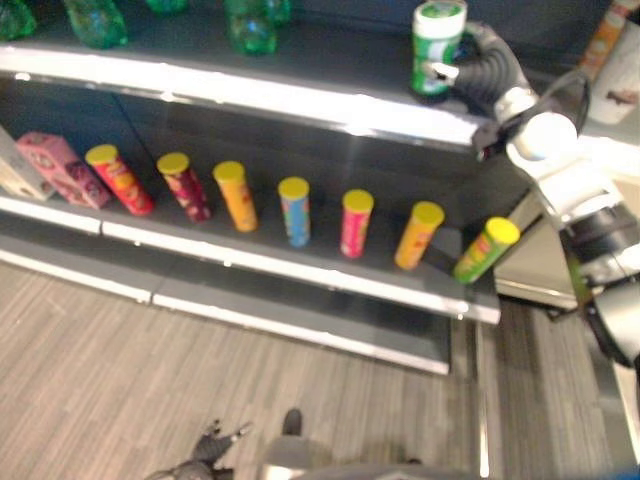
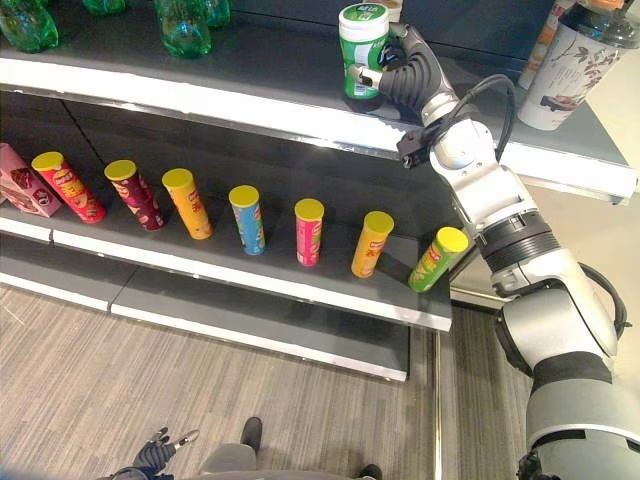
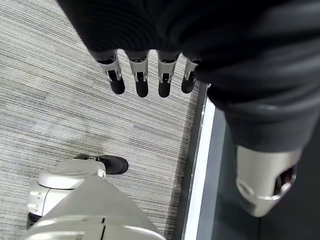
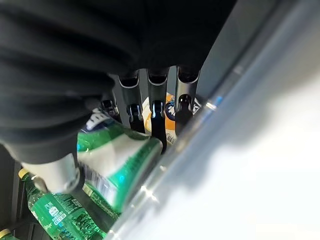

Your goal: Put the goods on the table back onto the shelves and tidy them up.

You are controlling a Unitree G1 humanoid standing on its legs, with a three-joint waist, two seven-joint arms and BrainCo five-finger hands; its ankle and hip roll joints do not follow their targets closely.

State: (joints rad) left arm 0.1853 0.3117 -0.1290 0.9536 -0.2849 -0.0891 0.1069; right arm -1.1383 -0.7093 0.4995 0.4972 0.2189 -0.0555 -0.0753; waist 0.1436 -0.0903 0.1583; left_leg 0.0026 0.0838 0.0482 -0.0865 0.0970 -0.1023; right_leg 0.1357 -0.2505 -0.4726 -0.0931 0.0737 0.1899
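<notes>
Green can (image 2: 363, 50) | upper shelf (image 2: 250, 95) | right hand (image 2: 405, 72) curled round it | left hand (image 3: 145, 75) fingers straight

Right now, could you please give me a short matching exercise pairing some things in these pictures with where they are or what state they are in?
Things:
1. green and white canister
2. green-bodied tube with yellow lid
3. pink box
4. left robot hand

Places or states:
A. far left end of the lower shelf
B. hanging over the floor, holding nothing
C. far right end of the tube row
D. upright on the upper shelf, in the right robot hand

Pairs: 1-D, 2-C, 3-A, 4-B
</notes>
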